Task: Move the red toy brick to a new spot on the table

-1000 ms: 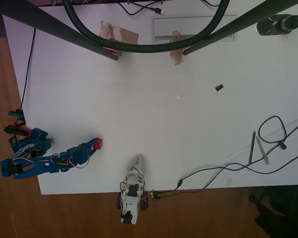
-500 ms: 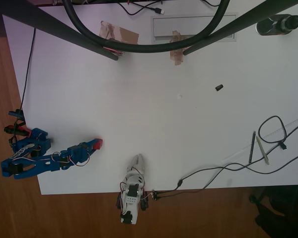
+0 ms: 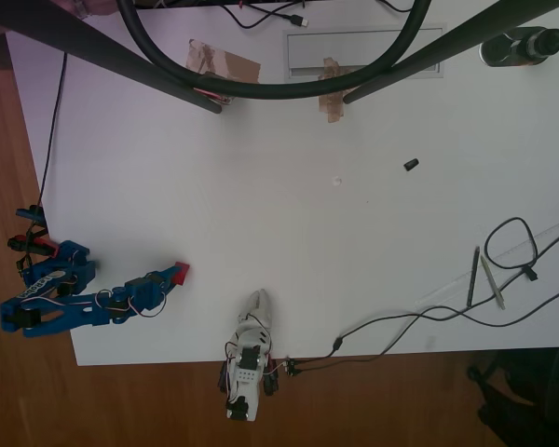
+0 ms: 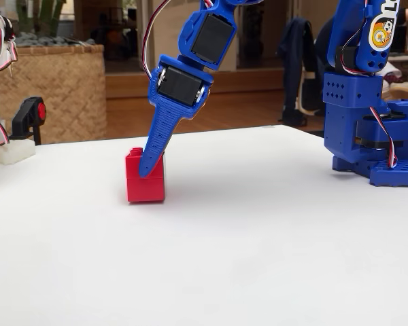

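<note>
A: Blue arm (image 3: 84,303) sits at the left edge of the white table (image 3: 289,223) in the overhead view, base hanging over the corner, reaching right. The jaws (image 3: 175,273) end right at the brick (image 3: 182,271), which shows as a tiny red bit at the tip, lower left part of the table, near the front edge.

B: Anything else up there?

A: A small black piece (image 3: 411,165) well off to the right, two pens (image 3: 483,277) lying side by side near the right edge, a black cable (image 3: 447,298) snaking past them, and two patches of brown tape (image 3: 225,63) near the far edge. Brown wood floor (image 3: 23,391) around the table.

B: And the fixed view?

A: Way closer, low to the table (image 4: 258,258). The brick (image 4: 145,178) stands flat on the white surface, left of centre, stud on top. The jaws (image 4: 151,163) come down tilted from upper right, and the blue finger (image 4: 158,139) crosses the front of the brick with its tip partway down the face, touching.

B: So is it clamped on the brick?

A: Can't tell, honestly. One finger is plain to see and the other is hidden behind it or the brick. The arm's blue base (image 4: 374,102) is well apart on the right.
</note>
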You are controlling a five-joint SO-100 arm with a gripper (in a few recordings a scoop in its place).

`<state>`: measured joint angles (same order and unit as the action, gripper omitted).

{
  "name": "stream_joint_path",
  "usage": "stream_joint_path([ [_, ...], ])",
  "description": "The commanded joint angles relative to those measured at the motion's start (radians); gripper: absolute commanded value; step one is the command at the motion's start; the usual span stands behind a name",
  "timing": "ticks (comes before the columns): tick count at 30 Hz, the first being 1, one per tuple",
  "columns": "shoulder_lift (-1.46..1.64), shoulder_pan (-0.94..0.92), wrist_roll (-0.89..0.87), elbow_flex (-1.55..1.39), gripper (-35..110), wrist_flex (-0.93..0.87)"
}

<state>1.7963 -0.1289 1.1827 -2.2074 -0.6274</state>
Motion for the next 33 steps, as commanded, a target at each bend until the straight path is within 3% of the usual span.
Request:
stream_joint_path([
  [1,0.123,-0.101,0.025,0.187,0,-0.133],
  [9,0.241,-0.471,0.173,0.233,0,-0.242],
  [19,0.169,-0.983,0.405,0.107,0,0.009],
  [25,0.158,-1.138,0.503,0.003,0,0.052],
  [33,0.166,-1.227,0.586,-0.259,2,0.242],
])
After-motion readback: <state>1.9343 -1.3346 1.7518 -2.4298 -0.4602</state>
